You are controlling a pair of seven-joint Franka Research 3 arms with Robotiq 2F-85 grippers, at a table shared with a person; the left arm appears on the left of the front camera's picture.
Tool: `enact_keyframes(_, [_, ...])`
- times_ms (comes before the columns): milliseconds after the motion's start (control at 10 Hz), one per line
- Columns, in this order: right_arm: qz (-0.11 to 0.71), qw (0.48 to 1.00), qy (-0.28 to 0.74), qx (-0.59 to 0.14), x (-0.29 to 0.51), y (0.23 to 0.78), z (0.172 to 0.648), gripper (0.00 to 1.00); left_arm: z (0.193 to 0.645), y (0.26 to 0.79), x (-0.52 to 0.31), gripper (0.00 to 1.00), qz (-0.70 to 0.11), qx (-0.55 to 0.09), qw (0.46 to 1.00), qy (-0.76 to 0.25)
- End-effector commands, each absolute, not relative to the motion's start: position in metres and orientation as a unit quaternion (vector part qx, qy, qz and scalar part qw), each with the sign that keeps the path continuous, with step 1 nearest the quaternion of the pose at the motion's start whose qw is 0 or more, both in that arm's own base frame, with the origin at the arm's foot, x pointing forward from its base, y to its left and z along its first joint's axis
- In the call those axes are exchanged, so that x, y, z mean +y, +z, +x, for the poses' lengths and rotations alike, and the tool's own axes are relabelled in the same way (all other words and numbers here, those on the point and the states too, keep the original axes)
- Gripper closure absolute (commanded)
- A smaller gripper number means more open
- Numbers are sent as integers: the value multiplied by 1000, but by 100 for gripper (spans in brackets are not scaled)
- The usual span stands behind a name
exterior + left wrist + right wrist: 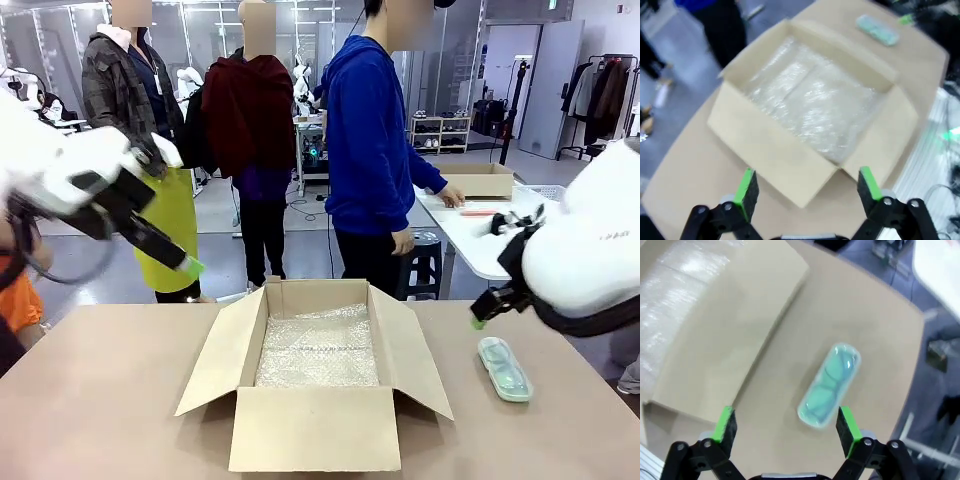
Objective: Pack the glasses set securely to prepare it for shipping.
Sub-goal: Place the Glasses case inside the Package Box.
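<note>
A: How is the left arm being posed?

B: It is being held raised over the left side of the table (100,400), with the left gripper (186,264) being pointed down and inward at the cardboard box (315,428). Its fingers are being held spread wide apart, and nothing is being pinched between them. In the left wrist view the box is being looked down on from above.

A: And the right arm?

B: It is being held bent over the table's right edge, with the right gripper (479,321) being aimed down at the mint-green glasses case (503,368). Its fingers are likewise being held spread, with nothing gripped. The case is lying flat on the bare table to the right of the box, clear of its flap. In the right wrist view its near end is being framed between the two green pads, below them.

A: What is being counted?

B: One box, with its four flaps opened outward. One lining of bubble wrap (318,350), lying on its floor. One case, with one pair of spectacles showing inside. One person and two mannequins are being seen standing beyond the table.

A: Is any writing being shown?

B: Faint grey lettering is being shown on the right arm's white shell, too small to be read.
</note>
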State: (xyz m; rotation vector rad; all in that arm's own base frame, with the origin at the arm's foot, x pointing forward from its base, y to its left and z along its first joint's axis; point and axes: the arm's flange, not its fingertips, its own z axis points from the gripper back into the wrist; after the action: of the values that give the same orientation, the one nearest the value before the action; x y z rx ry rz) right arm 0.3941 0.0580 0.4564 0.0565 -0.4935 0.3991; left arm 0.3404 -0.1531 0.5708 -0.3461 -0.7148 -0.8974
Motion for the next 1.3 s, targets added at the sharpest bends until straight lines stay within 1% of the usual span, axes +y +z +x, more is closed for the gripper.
enact_keyframes(0, [58, 969, 129, -201, 48, 454, 411, 0, 334, 583, -124, 0, -201, -309, 796, -480])
enact_keyframes(200, [59, 982, 90, -154, 31, 434, 426, 0, 326, 586, -103, 0, -215, -310, 787, -488])
enact_keyframes(300, [55, 980, 94, -165, 28, 429, 429, 0, 325, 584, -98, 0, -218, -322, 797, -463])
enact_keyframes(400, [55, 976, 119, -173, 26, 440, 413, 0, 322, 593, -115, 0, -210, -320, 788, -483])
enact_keyframes(700, [55, 976, 119, -173, 26, 440, 413, 0, 322, 593, -115, 0, -210, -320, 788, -483])
enact_keyframes(900, [56, 981, 106, -155, 21, 424, 431, 0, 322, 593, -115, 0, -210, -320, 788, -483])
enact_keyframes(1000, [74, 984, 88, -138, 20, 406, 445, 0, 322, 593, -115, 0, -210, -320, 788, -483])
enact_keyframes(1200, [66, 990, 68, -108, 22, 383, 460, 0, 322, 593, -115, 0, -210, -320, 788, -483])
